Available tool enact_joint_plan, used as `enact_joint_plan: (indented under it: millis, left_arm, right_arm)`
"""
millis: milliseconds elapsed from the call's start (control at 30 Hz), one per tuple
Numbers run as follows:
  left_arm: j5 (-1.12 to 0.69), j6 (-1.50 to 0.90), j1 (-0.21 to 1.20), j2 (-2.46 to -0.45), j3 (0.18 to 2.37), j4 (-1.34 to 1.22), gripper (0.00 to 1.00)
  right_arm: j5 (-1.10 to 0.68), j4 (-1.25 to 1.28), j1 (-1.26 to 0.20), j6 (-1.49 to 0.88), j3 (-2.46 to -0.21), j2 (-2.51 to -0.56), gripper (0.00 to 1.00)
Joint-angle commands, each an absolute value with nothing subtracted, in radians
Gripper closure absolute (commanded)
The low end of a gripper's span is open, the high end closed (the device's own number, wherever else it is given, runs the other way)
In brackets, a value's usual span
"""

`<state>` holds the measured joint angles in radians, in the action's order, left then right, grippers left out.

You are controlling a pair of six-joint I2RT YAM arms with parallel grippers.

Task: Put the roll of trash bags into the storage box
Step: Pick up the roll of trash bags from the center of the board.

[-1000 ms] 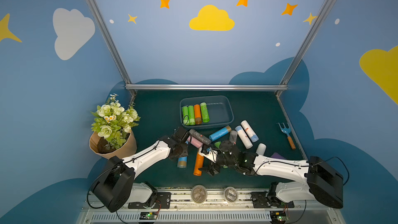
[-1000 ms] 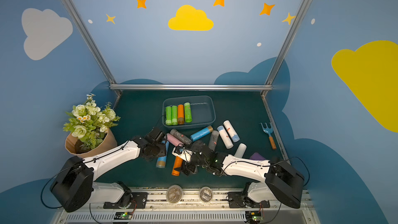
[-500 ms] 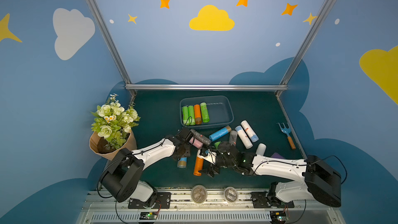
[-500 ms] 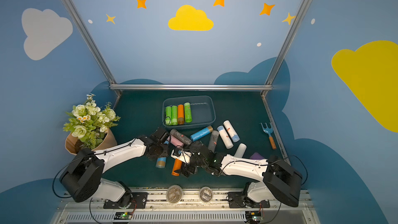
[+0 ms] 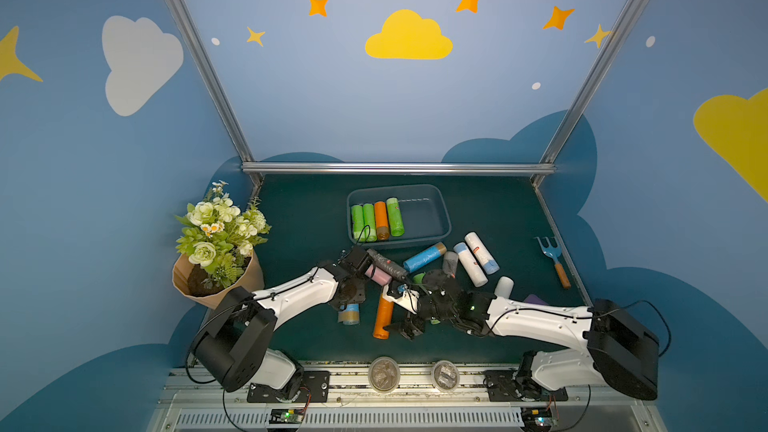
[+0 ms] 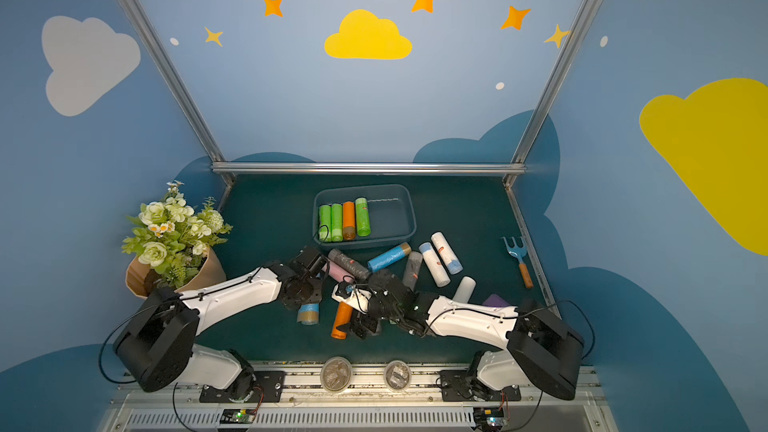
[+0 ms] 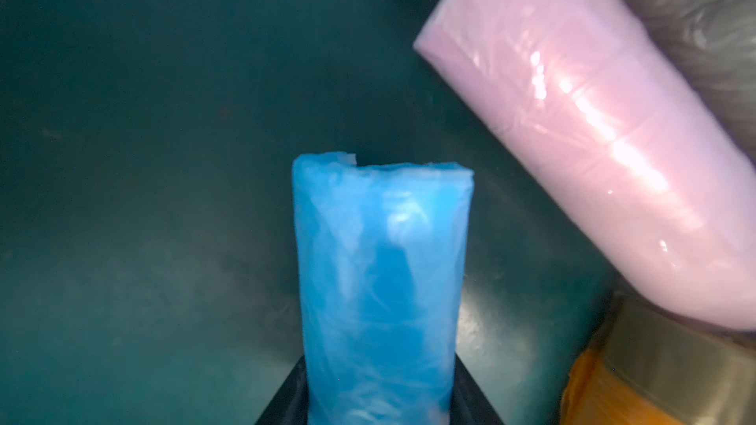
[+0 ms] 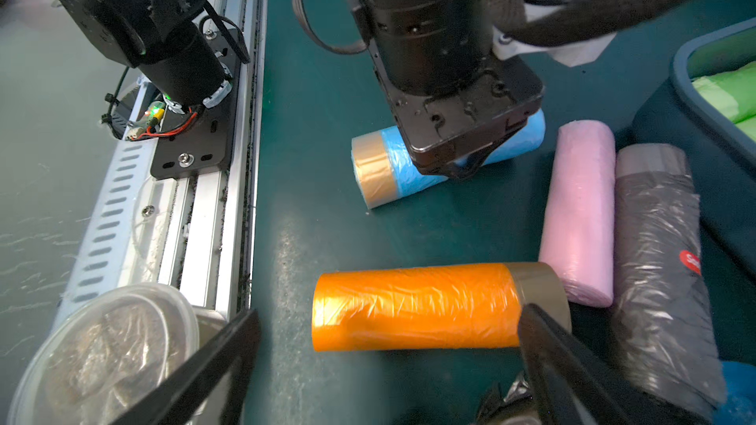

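The job was well under way but far from finished. The storage box (image 5: 419, 218) sat at the back of the desk (image 5: 299, 218) with four rolls (image 5: 369, 222) already lying side by side at one end, three green and one orange, and more than half of its floor bare. Many rolls lay loose on the desk in front of it, among them a blue roll with a gold end (image 5: 424, 257) just outside the box's front wall, two white rolls (image 5: 469, 263), a pink roll (image 8: 581, 214) and a dark grey roll (image 8: 658, 259) touching each other. The left pincer (image 8: 454, 165) was down over a light-blue roll (image 7: 380, 280) with a tan band at one end, its jaws against both sides of the roll, which lay on the desk well apart from the box; the grasp looked made but the lift not yet begun. The right pincer (image 8: 388, 314) hung wide open over an orange roll (image 6: 341, 322) near the front edge, holding nothing. Lifting, carrying and setting down the light-blue roll remained, and then, judging by the clutter, the same for the rest.
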<state>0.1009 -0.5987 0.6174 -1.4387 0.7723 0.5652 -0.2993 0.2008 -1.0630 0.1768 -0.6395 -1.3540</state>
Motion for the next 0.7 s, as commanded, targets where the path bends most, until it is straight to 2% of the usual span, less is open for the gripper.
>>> enact_joint_plan:
  millis: [0, 233, 367, 667]
  left_arm:
    - [0.130, -0.585, 0.620, -1.398, 0.796, 0.627, 0.54]
    - [0.129, -0.590, 0.619, -1.361, 0.799, 0.639, 0.58]
    - [0.133, -0.595, 0.619, -1.348, 0.807, 0.640, 0.62]
    - [0.094, -0.597, 0.617, -1.316, 0.919, 0.697, 0.62]
  right_arm:
    - [-0.355, 0.251, -1.022, 0.123, -0.634, -1.316, 0.04]
    - [-0.433, 0.335, -0.896, -0.008, -0.583, -1.275, 0.04]
    - [-0.435, 0.335, -0.879, -0.021, -0.583, -1.273, 0.04]
    - [-0.426, 0.343, -0.841, -0.077, -0.587, -1.291, 0.04]
